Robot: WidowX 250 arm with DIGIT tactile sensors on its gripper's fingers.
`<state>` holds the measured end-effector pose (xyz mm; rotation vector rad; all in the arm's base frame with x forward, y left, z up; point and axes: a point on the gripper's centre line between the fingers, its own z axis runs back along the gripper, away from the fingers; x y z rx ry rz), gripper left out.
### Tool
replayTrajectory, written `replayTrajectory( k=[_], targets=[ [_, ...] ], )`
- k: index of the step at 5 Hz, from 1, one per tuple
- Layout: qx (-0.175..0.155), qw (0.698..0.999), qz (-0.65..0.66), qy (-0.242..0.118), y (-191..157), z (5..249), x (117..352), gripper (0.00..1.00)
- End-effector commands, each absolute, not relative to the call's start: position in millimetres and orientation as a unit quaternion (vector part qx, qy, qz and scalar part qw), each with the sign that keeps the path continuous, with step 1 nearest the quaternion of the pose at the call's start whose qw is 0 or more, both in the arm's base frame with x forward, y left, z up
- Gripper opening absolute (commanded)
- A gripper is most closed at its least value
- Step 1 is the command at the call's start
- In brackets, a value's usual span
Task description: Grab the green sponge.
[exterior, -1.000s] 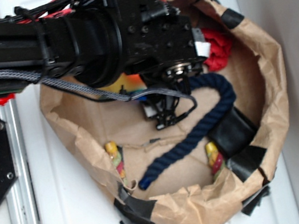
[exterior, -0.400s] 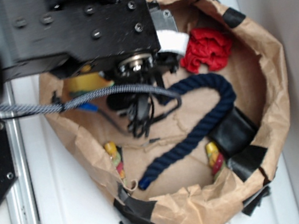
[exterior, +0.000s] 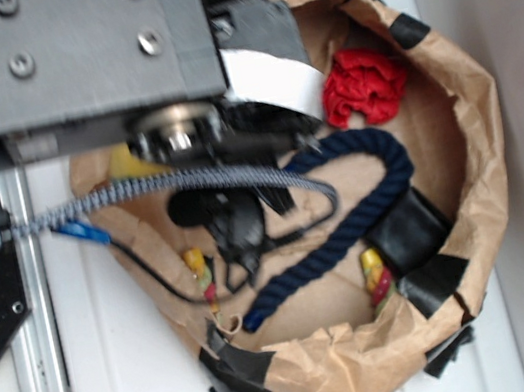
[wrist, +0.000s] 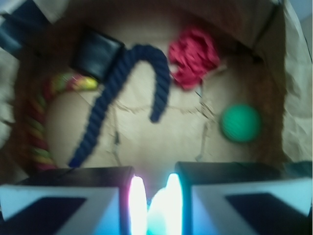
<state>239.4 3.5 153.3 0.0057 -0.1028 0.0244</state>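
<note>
Green sponge (wrist: 240,123) is seen in the wrist view only, lying alone on the brown paper floor at right, near the bag's right wall (wrist: 293,98). Bare paper is left on all sides of it; the red cloth (wrist: 193,58) lies up and to the left, apart from it. The blue rope (wrist: 122,93) curves across the middle, well clear of the sponge. A black block (wrist: 97,51) sits at the rope's upper left, and a multicoloured rope (wrist: 44,122) hugs the left wall.

Gripper (wrist: 152,205) is seen at the bottom edge of the wrist view, blurred; a narrow bright gap is visible between the two pads, nothing is held, and whether it is released or clenched cannot be told.

In the exterior view the sponge is hidden beneath the arm (exterior: 65,58). Compared with a second ago, the arm is shifted left and fills more of the frame, and the red cloth is now fully uncovered.
</note>
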Motion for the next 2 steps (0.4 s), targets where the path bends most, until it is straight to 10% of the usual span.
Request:
replayTrajectory(
  k=[1,2],
  targets=[
    [-0.048,0.995,0.037,-0.085,-18.4,191.1,235.2,0.0],
    [-0.029,0.995,0.049,-0.078,-24.9,184.6,234.1,0.0]
  ],
)
